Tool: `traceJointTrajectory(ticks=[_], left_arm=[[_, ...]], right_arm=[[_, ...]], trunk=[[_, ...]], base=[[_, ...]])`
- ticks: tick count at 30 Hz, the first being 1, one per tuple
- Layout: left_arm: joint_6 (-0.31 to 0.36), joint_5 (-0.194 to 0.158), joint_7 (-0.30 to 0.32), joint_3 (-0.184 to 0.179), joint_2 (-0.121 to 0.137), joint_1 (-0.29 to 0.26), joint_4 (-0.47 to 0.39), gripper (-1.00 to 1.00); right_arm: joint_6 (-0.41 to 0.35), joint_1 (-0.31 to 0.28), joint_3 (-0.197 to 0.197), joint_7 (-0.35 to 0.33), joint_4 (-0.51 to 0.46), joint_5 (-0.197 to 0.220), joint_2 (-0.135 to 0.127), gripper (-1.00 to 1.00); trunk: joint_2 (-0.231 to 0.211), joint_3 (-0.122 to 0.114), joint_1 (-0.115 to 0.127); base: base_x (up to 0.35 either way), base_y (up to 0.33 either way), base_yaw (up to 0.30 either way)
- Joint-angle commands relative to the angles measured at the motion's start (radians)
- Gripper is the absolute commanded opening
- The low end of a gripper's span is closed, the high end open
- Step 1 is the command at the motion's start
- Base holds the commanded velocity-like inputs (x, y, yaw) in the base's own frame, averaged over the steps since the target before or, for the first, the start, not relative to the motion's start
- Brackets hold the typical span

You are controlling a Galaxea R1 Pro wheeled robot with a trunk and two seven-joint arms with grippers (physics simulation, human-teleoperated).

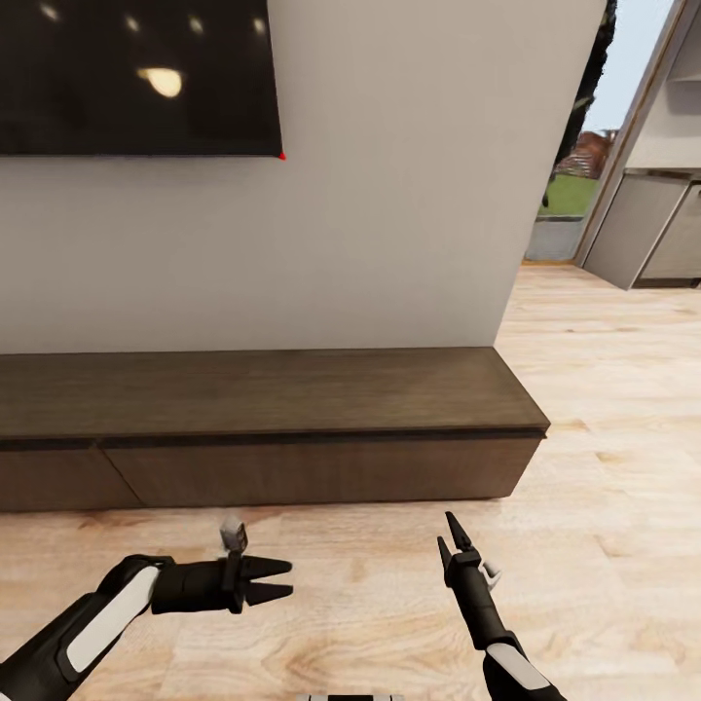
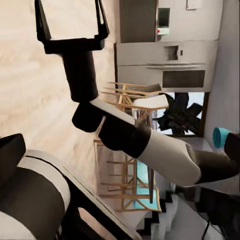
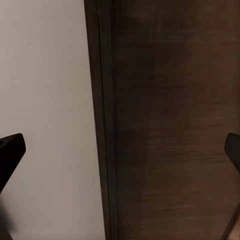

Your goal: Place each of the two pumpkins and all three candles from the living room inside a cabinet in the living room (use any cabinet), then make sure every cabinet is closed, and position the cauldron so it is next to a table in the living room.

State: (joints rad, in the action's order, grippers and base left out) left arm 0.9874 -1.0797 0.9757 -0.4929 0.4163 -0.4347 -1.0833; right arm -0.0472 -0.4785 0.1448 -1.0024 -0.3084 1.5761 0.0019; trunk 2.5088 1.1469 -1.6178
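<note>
Two black grippers hover low over the pale wood plank floor (image 1: 604, 389), both empty. The left gripper (image 1: 280, 579) points sideways toward the robot's right, its two pointed fingers (image 1: 271, 566) set a little apart with nothing between them. The right gripper (image 1: 450, 542) points forward at the long, low, dark brown wood cabinet (image 1: 292, 467), and its fingers are spread; in the right wrist view the dark fingertips (image 3: 11, 150) sit at opposite edges of the frame, wide apart, with the cabinet's brown front (image 3: 175, 125) and the plain off-white wall (image 3: 45, 75) between them. In the left wrist view the right gripper (image 2: 72, 20) shows with its prongs parted over the floor.

All visible drawer fronts of the cabinet sit flush and shut, and its top is bare. It stands against the wall just ahead of both grippers. Above it hangs a black glossy screen (image 1: 136, 73) reflecting ceiling lights. Grey kitchen units (image 1: 647, 229) stand well off to the right.
</note>
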Motion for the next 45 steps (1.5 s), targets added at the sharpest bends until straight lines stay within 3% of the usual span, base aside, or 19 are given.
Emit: traceJointTrajectory(ticks=[1, 8, 45], left_arm=[[0.004, -0.003, 0.032, -0.012, 0.003, -0.001, -0.002, 1.0], [0.004, -0.001, 0.061, -0.022, 0.005, -0.001, -0.001, 1.0], [0.002, 0.0, 0.063, -0.022, 0.004, -0.001, 0.006, 1.0]], right_arm=[[-0.005, 0.0, 0.005, -0.004, 0.0, 0.01, 0.0, 1.0], [-0.004, 0.0, 0.005, -0.005, 0.0, 0.009, 0.0, 1.0], [-0.003, -0.001, 0.006, -0.024, 0.001, 0.009, 0.0, 1.0]], trunk=[[0.0, 0.001, 0.0], [0.0, 0.001, 0.0], [0.0, 0.001, 0.0]], base=[[0.0, 0.0, 0.0], [0.118, 0.023, 0.0], [0.176, 0.011, 0.0]])
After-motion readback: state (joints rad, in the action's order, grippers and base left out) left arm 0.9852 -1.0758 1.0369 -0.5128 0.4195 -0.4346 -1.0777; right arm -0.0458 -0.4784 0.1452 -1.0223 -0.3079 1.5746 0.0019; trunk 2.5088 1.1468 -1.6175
